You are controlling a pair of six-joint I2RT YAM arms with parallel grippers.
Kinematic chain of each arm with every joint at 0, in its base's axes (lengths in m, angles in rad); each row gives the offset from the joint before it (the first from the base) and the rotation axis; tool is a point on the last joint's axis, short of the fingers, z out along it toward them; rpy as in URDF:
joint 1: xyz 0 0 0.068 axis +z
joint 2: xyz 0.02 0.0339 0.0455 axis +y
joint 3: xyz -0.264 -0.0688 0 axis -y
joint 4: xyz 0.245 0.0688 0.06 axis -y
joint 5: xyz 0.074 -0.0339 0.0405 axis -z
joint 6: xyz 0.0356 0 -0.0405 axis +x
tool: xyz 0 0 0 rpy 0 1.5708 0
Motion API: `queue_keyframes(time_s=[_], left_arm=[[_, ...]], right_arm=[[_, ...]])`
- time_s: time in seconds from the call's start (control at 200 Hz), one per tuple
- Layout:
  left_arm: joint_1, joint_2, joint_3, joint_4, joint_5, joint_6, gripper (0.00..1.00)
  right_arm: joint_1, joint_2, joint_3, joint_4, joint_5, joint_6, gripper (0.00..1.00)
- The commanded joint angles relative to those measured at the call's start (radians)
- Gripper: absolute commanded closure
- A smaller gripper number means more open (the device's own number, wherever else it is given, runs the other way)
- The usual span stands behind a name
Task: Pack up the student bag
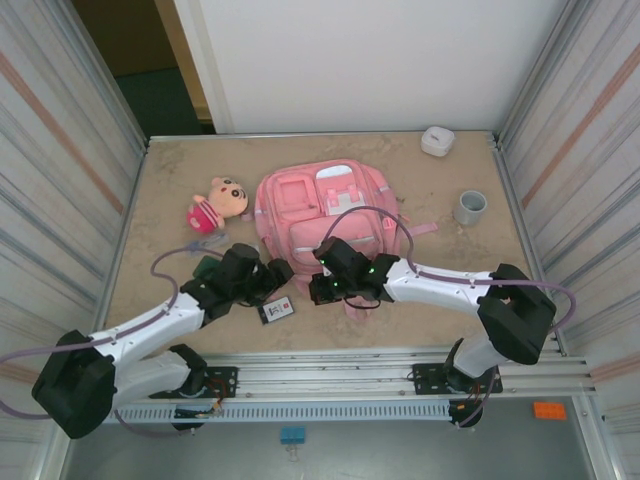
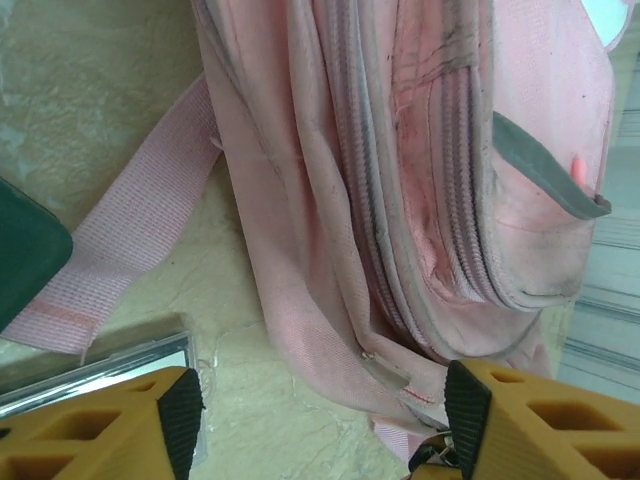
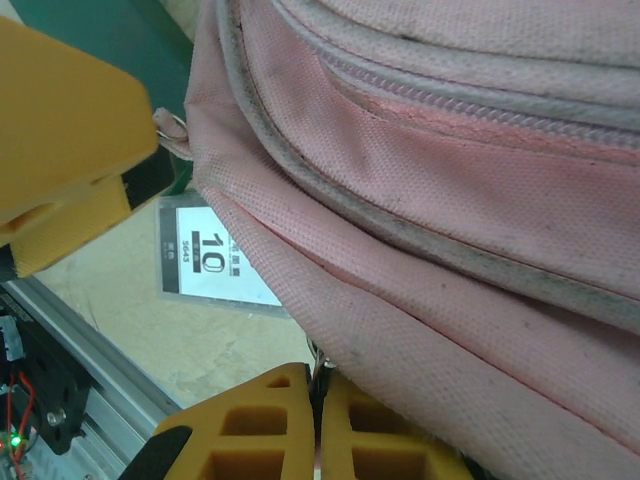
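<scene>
The student bag (image 1: pixel 325 205) is a large pink backpack lying flat in the middle of the table, front pockets up. My left gripper (image 1: pixel 277 276) is at its near left corner. In the left wrist view the left gripper (image 2: pixel 325 425) is open, its black pads (image 2: pixel 180 410) wide apart, with the bag's lower hem (image 2: pixel 330 330) and a strap (image 2: pixel 130 240) lying just ahead of the gap. My right gripper (image 1: pixel 322 287) is at the bag's near edge. Up close the right gripper (image 3: pixel 318 395) is shut on a small metal zipper pull (image 3: pixel 320 372) under the bag's fabric (image 3: pixel 450 230).
A clear-sleeved card marked "10" (image 1: pixel 276 310) lies by the bag's near left corner, between the grippers. A dark green object (image 1: pixel 208 268) sits under the left wrist. A plush doll (image 1: pixel 218 203) lies left of the bag. A grey cup (image 1: pixel 470 207) and a white case (image 1: pixel 437 140) stand at the right back.
</scene>
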Motion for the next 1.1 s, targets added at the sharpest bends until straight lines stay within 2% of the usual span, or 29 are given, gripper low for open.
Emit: queue_keyframes(time_s=[0.0, 0.185, 0.326, 0.396, 0.616, 0.922, 1.092], left_arm=[[-0.008, 0.032, 0.009, 0.099, 0.013, -0.072, 0.36], [-0.015, 0.123, 0.034, 0.170, 0.036, -0.076, 0.46], [-0.015, 0.162, 0.051, 0.184, 0.030, -0.055, 0.68], [-0.015, 0.159, 0.065, 0.136, -0.004, -0.022, 0.79], [0.020, 0.137, 0.084, 0.036, -0.054, 0.055, 1.00], [0.114, 0.077, 0.123, -0.083, -0.076, 0.208, 1.00], [0.137, 0.077, 0.147, -0.097, -0.057, 0.267, 1.00]], right_arm=[[0.017, 0.008, 0.045, 0.040, -0.031, 0.012, 1.00], [0.017, 0.002, 0.042, 0.039, -0.039, 0.011, 1.00], [0.017, -0.009, 0.039, 0.026, -0.038, 0.006, 1.00], [0.014, -0.017, 0.039, -0.001, -0.022, 0.005, 1.00], [-0.016, -0.071, 0.038, -0.173, 0.021, -0.002, 1.00], [-0.097, -0.166, -0.002, -0.305, 0.010, -0.043, 1.00], [-0.103, -0.182, -0.035, -0.238, -0.041, -0.009, 1.00]])
